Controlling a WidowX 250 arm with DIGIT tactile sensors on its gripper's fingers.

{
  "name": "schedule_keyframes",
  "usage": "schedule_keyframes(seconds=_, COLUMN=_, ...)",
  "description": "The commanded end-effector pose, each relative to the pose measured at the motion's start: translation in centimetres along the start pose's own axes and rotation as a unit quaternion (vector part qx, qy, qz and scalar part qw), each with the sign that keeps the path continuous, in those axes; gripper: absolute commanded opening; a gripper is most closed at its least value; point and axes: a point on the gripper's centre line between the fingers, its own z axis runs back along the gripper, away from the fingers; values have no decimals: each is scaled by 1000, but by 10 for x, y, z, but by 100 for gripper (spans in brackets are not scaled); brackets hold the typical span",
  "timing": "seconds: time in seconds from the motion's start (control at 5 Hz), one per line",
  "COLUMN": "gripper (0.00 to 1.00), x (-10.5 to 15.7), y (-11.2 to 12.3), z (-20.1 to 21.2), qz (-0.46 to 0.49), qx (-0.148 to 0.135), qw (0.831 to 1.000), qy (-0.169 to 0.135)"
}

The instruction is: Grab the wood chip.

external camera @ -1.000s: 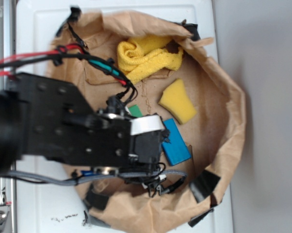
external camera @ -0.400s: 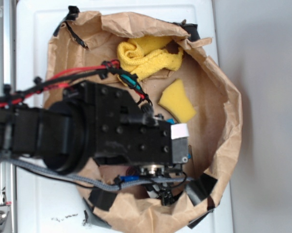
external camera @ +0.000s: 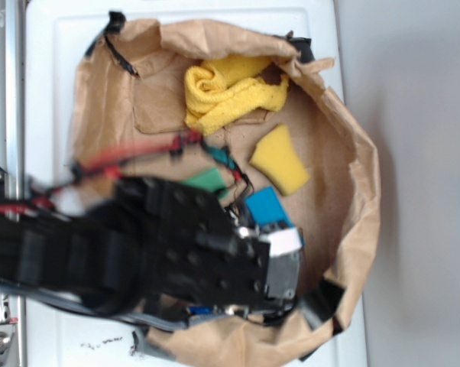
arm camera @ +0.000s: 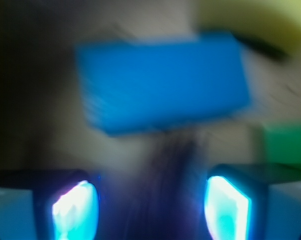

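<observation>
Hovering low, gripper at bottom of wrist frame, fingers spread wide, empty. Dark blurred streak between them, probably wood chip, just below blue block. Spread suits straddling chip. Green block at right edge.

Black bolted arm with red cables, grey sleeving, white wrist band.

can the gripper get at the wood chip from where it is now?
Probably yes. In the wrist view the gripper is open, and a blurred dark streak that looks like the wood chip lies between its fingers, just short of the blue block. Nothing visibly blocks it; the blur leaves this uncertain.
</observation>
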Motion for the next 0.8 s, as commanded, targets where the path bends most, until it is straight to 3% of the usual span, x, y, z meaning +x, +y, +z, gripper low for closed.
schedule_keyframes(seconds=0.0, gripper=0, x=7, y=3, z=-16, qz=3, qx=4, qw=1000, qy=-21)
schedule_keyframes(seconds=0.2, gripper=0, x=9, y=4, z=6, qz=7, qx=-16, qw=1000, qy=-10)
schedule_keyframes(seconds=0.4, gripper=0, x=13, y=11, z=50, qz=11, qx=-61, qw=998, qy=4)
schedule_keyframes(seconds=0.6, gripper=0, x=17, y=21, z=89, qz=22, qx=-85, qw=996, qy=12)
